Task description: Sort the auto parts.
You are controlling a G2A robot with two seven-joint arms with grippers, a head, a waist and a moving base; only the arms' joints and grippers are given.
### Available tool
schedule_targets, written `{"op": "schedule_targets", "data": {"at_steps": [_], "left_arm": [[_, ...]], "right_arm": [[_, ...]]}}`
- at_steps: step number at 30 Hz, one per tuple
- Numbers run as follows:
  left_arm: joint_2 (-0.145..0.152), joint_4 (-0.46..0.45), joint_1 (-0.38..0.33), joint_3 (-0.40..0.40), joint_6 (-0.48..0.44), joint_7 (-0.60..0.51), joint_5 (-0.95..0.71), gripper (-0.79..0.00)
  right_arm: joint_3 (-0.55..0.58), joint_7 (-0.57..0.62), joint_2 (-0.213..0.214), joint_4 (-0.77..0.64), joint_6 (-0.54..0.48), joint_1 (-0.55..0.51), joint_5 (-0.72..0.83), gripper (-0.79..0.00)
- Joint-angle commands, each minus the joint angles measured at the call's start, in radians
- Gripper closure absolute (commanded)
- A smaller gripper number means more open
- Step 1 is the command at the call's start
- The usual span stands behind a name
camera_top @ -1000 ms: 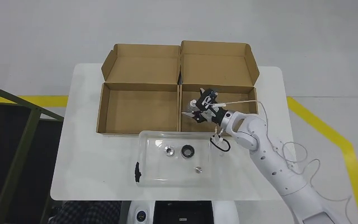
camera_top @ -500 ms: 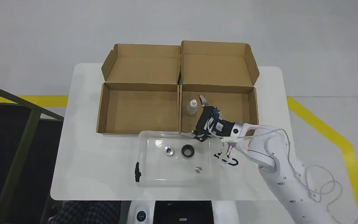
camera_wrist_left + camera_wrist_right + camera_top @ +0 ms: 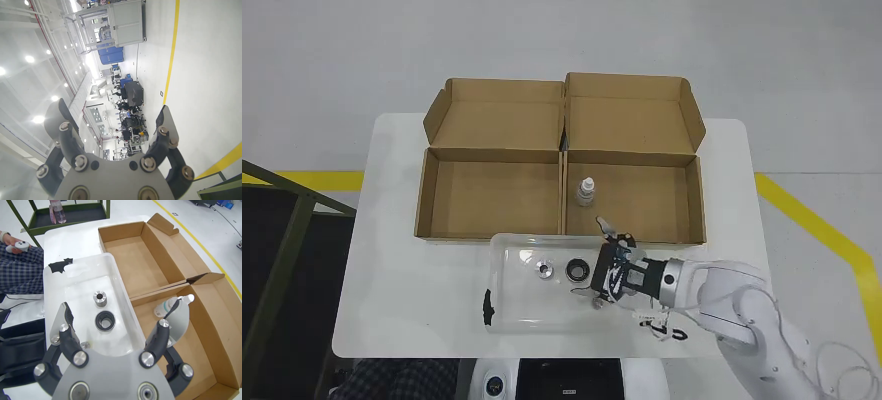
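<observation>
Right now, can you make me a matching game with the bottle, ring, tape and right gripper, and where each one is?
1 bottle
2 ring
3 tape
4 right gripper

A stuck on the tray rim
B open, above the tray
C in a box
D on the tray floor

Pairs: 1-C, 2-D, 3-A, 4-B

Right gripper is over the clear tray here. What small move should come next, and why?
Probably lower the right gripper onto the small metal part near the front right of the clear tray: its fingers are open and empty, that part sits below them, and the bottle is already in a cardboard box.
</observation>
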Motion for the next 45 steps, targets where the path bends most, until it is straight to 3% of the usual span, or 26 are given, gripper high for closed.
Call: {"op": "schedule_targets", "data": {"at_steps": [1, 11, 24, 33, 41, 45], "left_arm": [[0.000, 0.000, 0.000, 0.000, 0.000, 0.000, 0.000, -0.785], [0.000, 0.000, 0.000, 0.000, 0.000, 0.000, 0.000, -0.785], [0.000, 0.000, 0.000, 0.000, 0.000, 0.000, 0.000, -0.785], [0.000, 0.000, 0.000, 0.000, 0.000, 0.000, 0.000, -0.785], [0.000, 0.000, 0.000, 0.000, 0.000, 0.000, 0.000, -0.785], [0.000, 0.000, 0.000, 0.000, 0.000, 0.000, 0.000, -0.785]], "right_arm": [[0.007, 0.034, 0.004, -0.015, -0.006, -0.014, -0.003, -0.785], [0.019, 0.192, 0.023, -0.054, -0.009, -0.069, -0.001, -0.785], [-0.059, 0.301, 0.029, -0.051, 0.019, -0.059, -0.074, -0.785], [-0.129, 0.374, 0.027, -0.020, 0.031, -0.020, -0.080, -0.708], [-0.172, 0.426, 0.024, 0.016, 0.049, 0.025, -0.055, -0.705], [-0.195, 0.463, 0.023, 0.027, 0.058, 0.046, -0.044, -0.610]]}}
